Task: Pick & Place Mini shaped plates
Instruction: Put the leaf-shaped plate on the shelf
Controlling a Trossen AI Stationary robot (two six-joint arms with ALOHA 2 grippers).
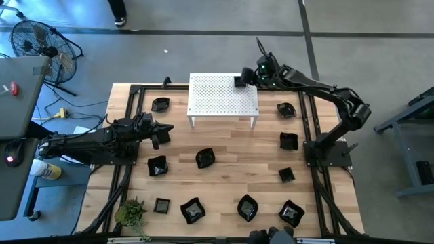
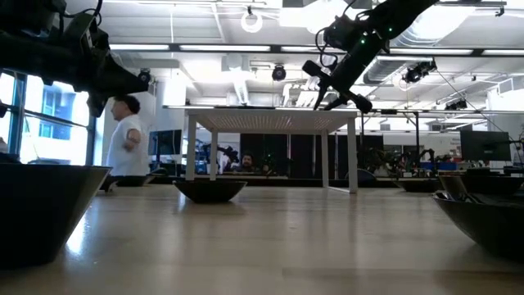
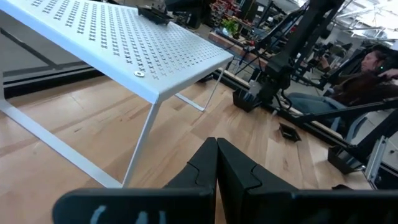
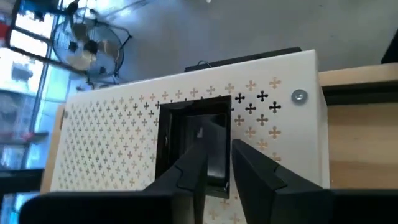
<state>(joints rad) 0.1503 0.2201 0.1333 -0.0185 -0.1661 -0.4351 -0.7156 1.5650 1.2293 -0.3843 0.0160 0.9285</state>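
Observation:
My right gripper point(image 4: 219, 150) reaches over the far right corner of the white perforated rack point(image 1: 224, 98) and is opening at a small square glossy black plate point(image 4: 186, 134). In the high view that plate point(image 1: 239, 80) shows over the rack's top. My left gripper point(image 3: 216, 148) is shut and holds nothing; it hovers over the table's left part point(image 1: 165, 133), in front of the rack. Several other black mini plates rest on their bases on the wood, such as one point(image 1: 205, 158) near the middle and one point(image 1: 161, 104) left of the rack. My right gripper's fingers stand apart at the square plate's side wall point(image 4: 227, 134), with one finger point(image 4: 196, 163) inside the dish and the other point(image 4: 255, 167) outside it. The fingers come from above, slanting down. Whether the plate's base touches the rack top, I cannot tell.
More plates lie along the right side point(image 1: 289, 141) and the near edge point(image 1: 247, 207). A small green plant point(image 1: 131, 211) stands at the near left corner. A dark metal frame point(image 1: 132, 108) borders the table. A person point(image 2: 124, 147) moves in the room beyond.

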